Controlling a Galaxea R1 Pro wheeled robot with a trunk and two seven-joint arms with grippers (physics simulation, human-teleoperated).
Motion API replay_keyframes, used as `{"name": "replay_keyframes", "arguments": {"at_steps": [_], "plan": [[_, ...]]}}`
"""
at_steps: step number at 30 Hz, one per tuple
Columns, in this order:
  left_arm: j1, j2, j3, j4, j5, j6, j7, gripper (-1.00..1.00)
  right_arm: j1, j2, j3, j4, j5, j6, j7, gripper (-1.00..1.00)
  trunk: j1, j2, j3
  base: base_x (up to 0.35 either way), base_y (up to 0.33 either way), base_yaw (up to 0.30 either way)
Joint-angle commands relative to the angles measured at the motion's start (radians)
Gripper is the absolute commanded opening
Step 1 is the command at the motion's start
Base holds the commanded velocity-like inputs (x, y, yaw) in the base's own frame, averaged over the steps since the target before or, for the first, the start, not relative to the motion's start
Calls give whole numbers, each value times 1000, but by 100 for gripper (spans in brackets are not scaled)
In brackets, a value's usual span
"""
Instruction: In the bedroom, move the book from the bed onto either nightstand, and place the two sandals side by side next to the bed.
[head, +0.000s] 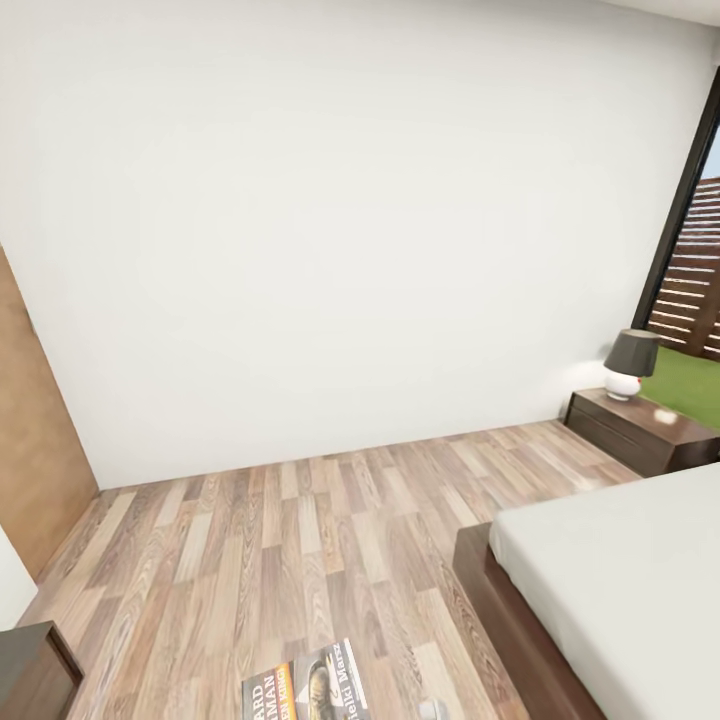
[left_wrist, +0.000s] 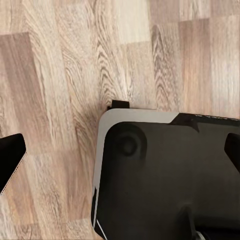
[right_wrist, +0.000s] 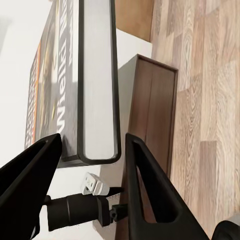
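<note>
The book (right_wrist: 95, 85) sits pinched between the right gripper's (right_wrist: 92, 155) closed-in fingers, mid-carry, needing transport to the nightstand (head: 640, 430).

I see a white wall (head: 330, 220), brown-grey wood-plank floor (head: 300, 560), light grey mattress on the dark brown bed (head: 620, 590), dark brown nightstand (head: 640, 430), and dark, orange-lettered book (right_wrist: 75, 85).

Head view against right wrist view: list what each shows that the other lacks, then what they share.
Head view alone: the light grey mattress bed on its dark wooden frame, a dark brown nightstand carrying a grey-shaded lamp, and a black-framed window.
Right wrist view alone: the right gripper, its black fingers either side of the book's page edge.
Shared: the dark-covered paperback book and the wood-plank floor.
</note>
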Motion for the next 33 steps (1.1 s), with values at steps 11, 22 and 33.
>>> {"name": "replay_keyframes", "arguments": {"at_steps": [11,22,33], "plan": [[0,0,-8,1,10,-3,-3,100,-1,0,1,0,-11,11,2,-100,1,-1,0,323,106,0],[0,0,-8,1,10,-3,-3,100,-1,0,1,0,-11,11,-3,-100,1,-1,0,323,106,0],[0,0,-8,1,10,-3,-3,100,-1,0,-1,0,-16,12,-4,-100,1,-1,0,323,106,0]]}}
